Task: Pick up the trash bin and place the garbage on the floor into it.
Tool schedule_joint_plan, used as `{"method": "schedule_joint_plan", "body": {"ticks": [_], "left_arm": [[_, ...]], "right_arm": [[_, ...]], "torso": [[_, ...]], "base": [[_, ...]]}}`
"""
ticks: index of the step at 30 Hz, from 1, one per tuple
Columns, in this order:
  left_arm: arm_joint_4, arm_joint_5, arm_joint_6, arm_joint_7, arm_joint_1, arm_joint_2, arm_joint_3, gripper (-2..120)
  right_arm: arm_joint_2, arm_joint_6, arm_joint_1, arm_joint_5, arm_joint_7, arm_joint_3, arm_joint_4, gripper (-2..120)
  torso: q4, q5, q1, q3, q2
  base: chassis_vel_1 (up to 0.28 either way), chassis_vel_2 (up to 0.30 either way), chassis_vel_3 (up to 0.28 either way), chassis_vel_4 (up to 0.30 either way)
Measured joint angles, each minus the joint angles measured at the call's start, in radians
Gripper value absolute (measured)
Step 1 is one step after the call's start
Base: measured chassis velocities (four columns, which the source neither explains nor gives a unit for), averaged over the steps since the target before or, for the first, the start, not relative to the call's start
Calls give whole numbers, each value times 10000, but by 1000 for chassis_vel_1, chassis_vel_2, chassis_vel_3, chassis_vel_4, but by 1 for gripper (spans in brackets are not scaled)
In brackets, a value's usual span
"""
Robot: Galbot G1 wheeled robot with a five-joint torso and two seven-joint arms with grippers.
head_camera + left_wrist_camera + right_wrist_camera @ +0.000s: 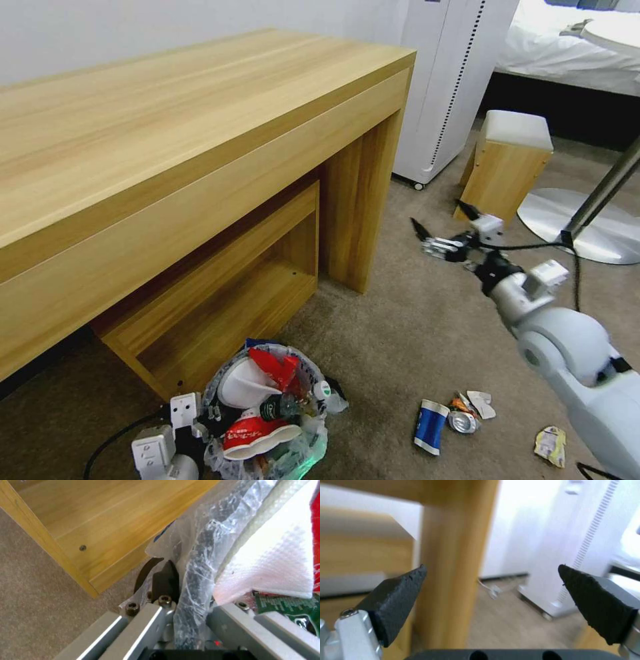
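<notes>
Beige carpet [400, 333] surrounds your wooden table [167, 133]. Your left claw [186, 597] is clamped on the crinkled plastic rim of the trash bin [267, 413] beside that table; your right claw [443, 223] hovers spread apart, with a crushed can [461, 421] lying beyond the bin.

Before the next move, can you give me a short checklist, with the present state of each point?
1. Left tool clamps the bin rim: ok.
2. Right tool open, holding nothing: ok.
3. Bin has spare room: not ok, heaped past its rim.
4. Floor cleared: not ok; blue packet, can and yellow wrapper lie on the carpet.
5. Right tool near the litter: not ok, raised beside the desk.
</notes>
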Motion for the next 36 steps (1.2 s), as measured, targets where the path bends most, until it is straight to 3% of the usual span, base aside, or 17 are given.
{"method": "schedule_joint_plan", "body": {"ticks": [7, 14, 22, 36], "left_arm": [[103, 444, -174, 262, 156, -103, 122, 0], [238, 729, -346, 473, 192, -95, 183, 0], [280, 815, -380, 496, 186, -53, 290, 0], [262, 983, -502, 597, 334, -227, 319, 0]], "right_arm": [[623, 140, -1178, -1164, 105, 1431, -51, 100], [1341, 164, -1824, -1353, 71, 2408, 148, 100], [1845, 360, -2331, -1972, -50, 2357, 148, 100], [1612, 958, -2269, -2290, 45, 1915, -278, 100]], "torso": [[2, 3, -1, 0, 0], [1, 0, 0, 0, 1], [2, 1, 0, -1, 0], [-1, 1, 0, 0, 0]], "base": [[0, 0, 0, 0], [0, 0, 0, 0], [0, 0, 0, 0], [-35, -29, -34, -40]]}}
